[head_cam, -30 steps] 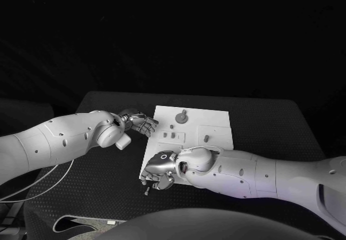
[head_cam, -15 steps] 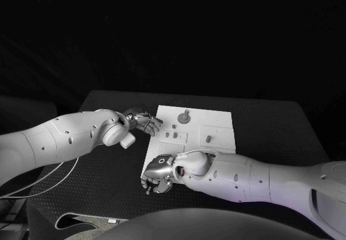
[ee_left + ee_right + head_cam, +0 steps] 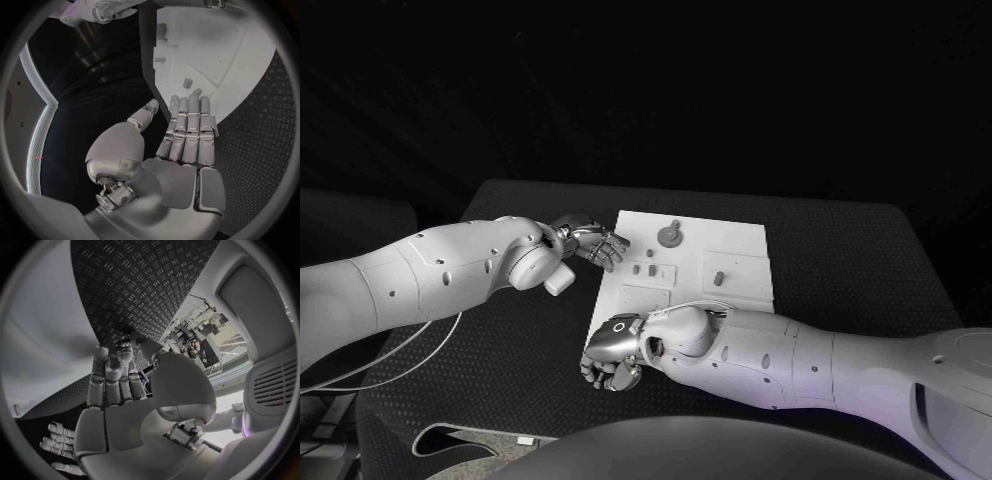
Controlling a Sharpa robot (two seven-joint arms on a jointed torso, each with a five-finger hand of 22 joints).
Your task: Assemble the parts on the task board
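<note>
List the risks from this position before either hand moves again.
1. The right hand sits at the near left corner of the white rectangular task board; it may nudge the board and shift the small grey parts.
2. The left hand, fingers extended at the board's left edge, could also push it.
3. Whether the right hand holds anything cannot be told.

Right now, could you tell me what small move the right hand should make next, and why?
Probably close the right hand's fingers on the small peg between them. The hand sits at the board's near corner, partly off it, and I cannot tell whether it holds the peg yet. The left hand lies open at the board's edge, and several small parts lie unassembled.
</note>
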